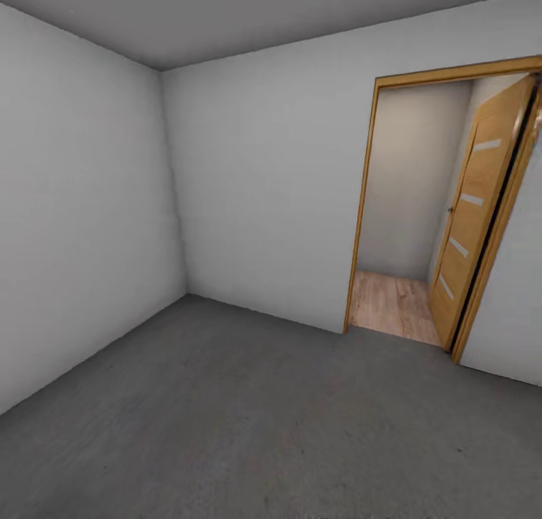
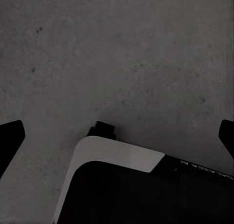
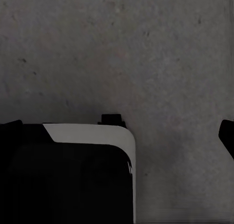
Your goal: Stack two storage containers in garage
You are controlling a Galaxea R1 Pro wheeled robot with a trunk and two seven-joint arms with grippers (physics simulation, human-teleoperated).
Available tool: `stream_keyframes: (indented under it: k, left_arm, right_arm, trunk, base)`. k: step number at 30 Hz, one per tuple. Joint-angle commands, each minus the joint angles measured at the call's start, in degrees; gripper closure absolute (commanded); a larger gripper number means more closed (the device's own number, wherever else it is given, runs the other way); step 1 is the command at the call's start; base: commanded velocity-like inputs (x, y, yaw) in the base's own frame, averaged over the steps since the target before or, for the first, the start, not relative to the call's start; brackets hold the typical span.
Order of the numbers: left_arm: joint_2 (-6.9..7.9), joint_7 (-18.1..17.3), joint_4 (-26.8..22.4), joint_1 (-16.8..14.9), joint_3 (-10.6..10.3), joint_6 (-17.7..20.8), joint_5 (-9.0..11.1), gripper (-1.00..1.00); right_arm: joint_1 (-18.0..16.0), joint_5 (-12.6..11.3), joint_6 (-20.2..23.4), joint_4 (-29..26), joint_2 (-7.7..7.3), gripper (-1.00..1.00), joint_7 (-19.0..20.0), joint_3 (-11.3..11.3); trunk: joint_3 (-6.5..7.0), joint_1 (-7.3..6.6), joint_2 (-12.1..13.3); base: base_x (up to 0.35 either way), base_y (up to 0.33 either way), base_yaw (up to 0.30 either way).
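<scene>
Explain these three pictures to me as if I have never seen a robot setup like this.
These are simulator renders from a wheeled robot with two arms. The big picture comes from a camera on its head: a bare room with white walls, a grey concrete floor, and an open wooden door leading to a room with a light wood plank floor.

The two dark pictures come from cameras on the wrists, pointing down. Each shows concrete and a corner of the robot's own base. The black tips at the edges belong to the left tool and the right tool; both stand open and hold nothing.
</scene>
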Motion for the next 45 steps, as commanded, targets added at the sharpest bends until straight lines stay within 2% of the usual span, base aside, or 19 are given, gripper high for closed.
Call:
stream_keyframes:
  k: [1, 31, 45]
  left_arm:
    - [-0.04, 0.1, 0.0, 0.0, -0.5, -0.1, 0.4, -1.0]
    - [0.17, 0.1, 0.0, 0.0, -0.5, -0.1, 0.4, -1.0]
    - [0.05, 0.1, 0.0, 0.0, -0.5, -0.1, 0.4, -1.0]
  right_arm:
    - [-0.1, -0.4, -0.3, 0.2, 0.0, -1.0, 0.1, 0.5]
    - [-0.1, -0.9, -0.8, 0.2, -0.28, -1.0, 0.3, 0.1]
    - [-0.1, -2.3, -0.8, 0.2, -0.47, -1.0, 0.3, 0.1]
  trunk:
    - [-0.07, 0.0, 0.0]
    - [-0.07, 0.0, 0.0]
    - [-0.07, 0.0, 0.0]
  base:
    - [0.0, 0.0, -0.299]
    - [0.0, 0.0, -0.299]
    - [0.0, 0.0, -0.299]
